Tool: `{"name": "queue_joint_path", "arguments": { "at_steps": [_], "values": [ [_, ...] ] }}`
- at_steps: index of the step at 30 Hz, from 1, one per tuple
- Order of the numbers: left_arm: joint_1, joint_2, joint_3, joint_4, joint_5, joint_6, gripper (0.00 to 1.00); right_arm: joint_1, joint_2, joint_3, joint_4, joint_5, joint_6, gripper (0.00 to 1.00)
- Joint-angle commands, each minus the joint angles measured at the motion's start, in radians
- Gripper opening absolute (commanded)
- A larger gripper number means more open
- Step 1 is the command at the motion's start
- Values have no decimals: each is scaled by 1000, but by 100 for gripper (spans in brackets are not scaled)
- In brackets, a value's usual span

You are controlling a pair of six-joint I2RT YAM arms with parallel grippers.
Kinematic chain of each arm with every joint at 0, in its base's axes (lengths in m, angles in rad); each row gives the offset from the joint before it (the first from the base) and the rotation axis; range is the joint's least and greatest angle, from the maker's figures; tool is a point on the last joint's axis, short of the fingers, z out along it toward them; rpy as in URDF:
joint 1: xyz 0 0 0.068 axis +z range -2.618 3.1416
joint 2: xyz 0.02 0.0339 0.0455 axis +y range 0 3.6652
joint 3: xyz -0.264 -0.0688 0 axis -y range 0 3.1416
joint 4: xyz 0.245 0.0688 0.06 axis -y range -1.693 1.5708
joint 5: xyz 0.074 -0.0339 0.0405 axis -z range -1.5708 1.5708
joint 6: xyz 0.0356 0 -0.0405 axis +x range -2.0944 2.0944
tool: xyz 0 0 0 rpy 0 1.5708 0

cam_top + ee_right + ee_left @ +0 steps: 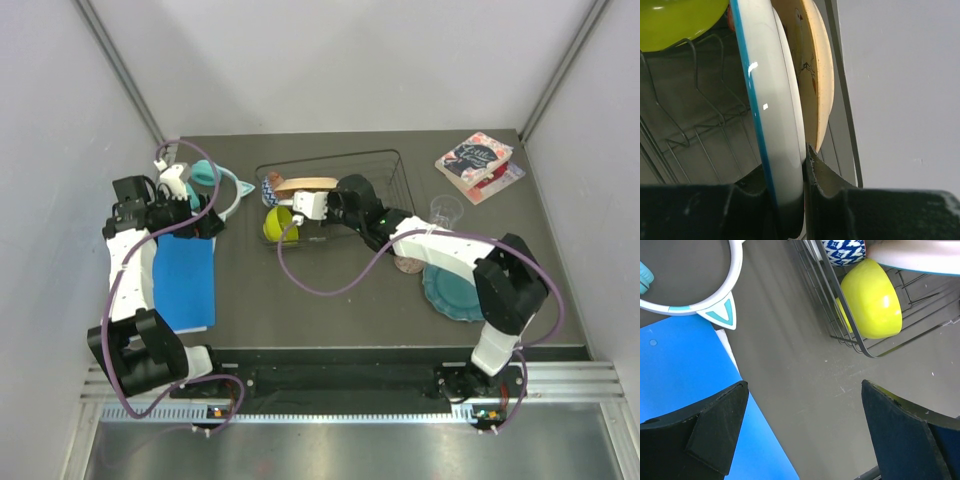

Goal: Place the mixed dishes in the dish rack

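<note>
Pinched the white blue-rimmed plate (777, 100) upright in the dish rack (844, 100) with the right gripper (790, 172), held the left gripper (802, 390) agape; called next for seating, then release.

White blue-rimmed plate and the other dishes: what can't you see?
White blue-rimmed plate: edge-on in right wrist view, face hidden; right fingers cover its bottom.
Cream printed plate: same view, mostly behind it.
Blue-and-white patterned bowl: cut off by left wrist view's top edge.
Teal scalloped plate: partly under right arm, top view.
</note>
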State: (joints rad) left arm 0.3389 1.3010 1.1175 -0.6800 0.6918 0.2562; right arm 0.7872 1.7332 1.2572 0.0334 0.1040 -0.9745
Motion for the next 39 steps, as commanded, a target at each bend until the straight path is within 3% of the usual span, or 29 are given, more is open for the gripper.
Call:
{"name": "queue_joint_path", "arguments": {
  "at_steps": [1,14,16,21,23,24,27,35,39],
  "values": [
    [2,3,-4,42,26,-5,99,-2,-12,25,183,-6,-1,0],
    [2,4,15,46,25,-6,99,18,143,136,210,65,23,2],
    [2,7,15,45,25,-6,99,33,146,134,221,95,26,8],
    [2,6,11,45,25,-3,99,47,118,102,272,175,51,40],
    [2,6,8,45,26,0,99,46,85,68,295,189,69,47],
    [2,4,8,45,29,2,99,46,63,53,310,200,71,58],
    [2,3,10,45,31,0,99,44,36,21,327,223,79,72],
    [-5,-2,15,43,29,-5,99,47,-79,-47,247,244,135,95],
    [-12,3,21,43,28,-2,99,49,-226,-107,215,270,255,98]
  ]
}}
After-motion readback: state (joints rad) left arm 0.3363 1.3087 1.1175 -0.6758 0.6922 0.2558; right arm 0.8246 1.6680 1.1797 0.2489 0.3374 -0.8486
